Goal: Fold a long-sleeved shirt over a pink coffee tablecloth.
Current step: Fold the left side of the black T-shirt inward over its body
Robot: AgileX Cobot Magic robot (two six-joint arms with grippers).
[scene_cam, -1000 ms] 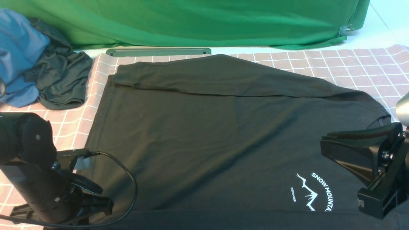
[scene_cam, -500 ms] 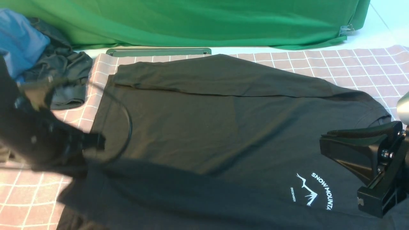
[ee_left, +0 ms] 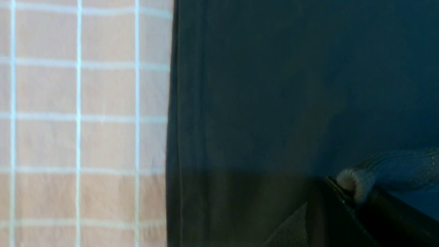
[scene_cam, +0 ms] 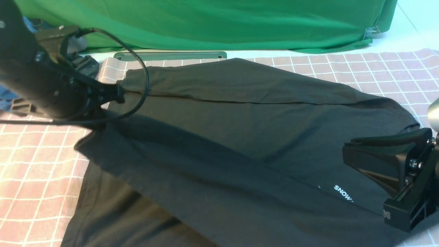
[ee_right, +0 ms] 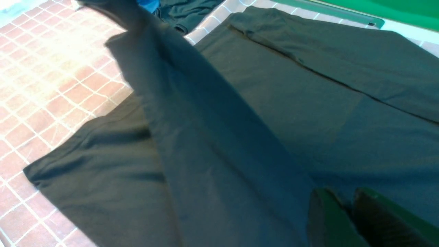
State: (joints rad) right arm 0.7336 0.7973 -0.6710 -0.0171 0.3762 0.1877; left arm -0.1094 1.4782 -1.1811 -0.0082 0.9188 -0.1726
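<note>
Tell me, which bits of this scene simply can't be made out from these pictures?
- Chest print on the long-sleeved shirt: front view, a raised fold covers all but "SNOW".
- Right tool: right wrist view, the frame edge cuts it off; whether it pinches cloth is unclear.
- Blue garment: front view, the left arm hides most.
- Left tool: front view, black on black, tips indistinct.

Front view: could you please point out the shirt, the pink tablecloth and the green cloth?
shirt (scene_cam: 240,130), front view, middle of its body.
pink tablecloth (scene_cam: 34,164), front view, bare squares at left.
green cloth (scene_cam: 205,24), front view, its middle.
</note>
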